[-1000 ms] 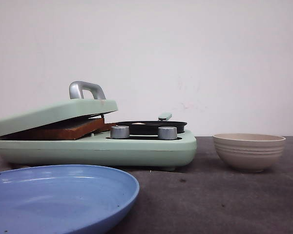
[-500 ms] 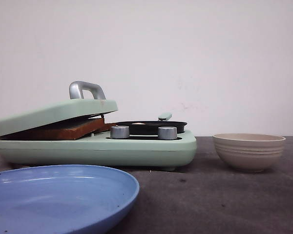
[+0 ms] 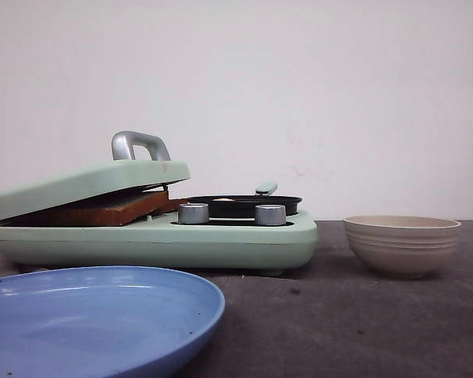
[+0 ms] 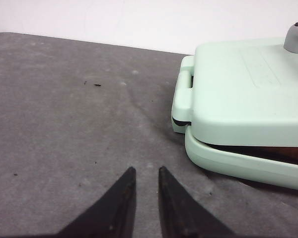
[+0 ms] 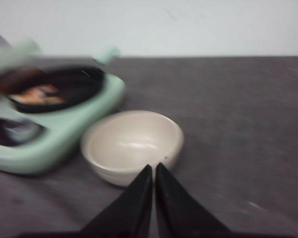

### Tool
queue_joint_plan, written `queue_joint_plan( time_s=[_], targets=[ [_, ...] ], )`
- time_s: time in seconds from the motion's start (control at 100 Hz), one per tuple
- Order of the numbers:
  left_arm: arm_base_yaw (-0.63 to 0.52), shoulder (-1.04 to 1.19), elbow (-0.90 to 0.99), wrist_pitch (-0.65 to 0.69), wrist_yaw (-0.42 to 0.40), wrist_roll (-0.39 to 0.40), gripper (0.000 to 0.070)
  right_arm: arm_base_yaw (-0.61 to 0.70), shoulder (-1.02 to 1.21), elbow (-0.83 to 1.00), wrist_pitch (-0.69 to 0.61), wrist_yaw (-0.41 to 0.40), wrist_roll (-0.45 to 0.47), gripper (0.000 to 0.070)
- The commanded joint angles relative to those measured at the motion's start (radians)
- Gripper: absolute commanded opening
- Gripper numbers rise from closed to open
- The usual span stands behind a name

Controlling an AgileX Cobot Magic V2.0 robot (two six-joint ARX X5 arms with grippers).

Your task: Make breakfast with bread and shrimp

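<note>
The bread (image 3: 102,209) lies in the mint-green breakfast maker (image 3: 221,236). Only its brown crust edge shows under the lid (image 3: 87,185), which rests tilted on it; a strip also shows in the left wrist view (image 4: 293,153). Blurred orange-pink pieces that look like shrimp (image 5: 37,94) lie in the black pan (image 3: 244,205) on the maker's right half. My left gripper (image 4: 146,169) is slightly open and empty, low over the grey table beside the maker's lid end. My right gripper (image 5: 153,167) is shut and empty, just in front of the beige bowl (image 5: 131,144). Neither gripper shows in the front view.
A blue plate (image 3: 94,315) sits at the front left of the table. The beige bowl (image 3: 402,244) stands right of the maker and looks empty. Two metal knobs (image 3: 193,213) and a metal lid handle (image 3: 138,146) stick up from the maker.
</note>
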Motion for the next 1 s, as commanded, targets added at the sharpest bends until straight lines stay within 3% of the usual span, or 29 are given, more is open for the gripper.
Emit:
queue_joint_plan(
  time_s=[0.0, 0.32, 0.99],
  targets=[
    [0.002, -0.001, -0.018, -0.003, 0.000, 0.005, 0.0000, -0.042, -0.008, -0.044, 0.051, -0.003, -0.064, 0.0003],
    [0.002, -0.001, -0.018, -0.004, 0.000, 0.005, 0.0000, -0.199, -0.036, -0.063, -0.001, -0.008, -0.105, 0.0002],
    [0.002, -0.001, -0.018, -0.004, 0.000, 0.006, 0.0000, -0.198, -0.004, -0.062, 0.033, -0.006, -0.093, 0.0003]
  ],
)
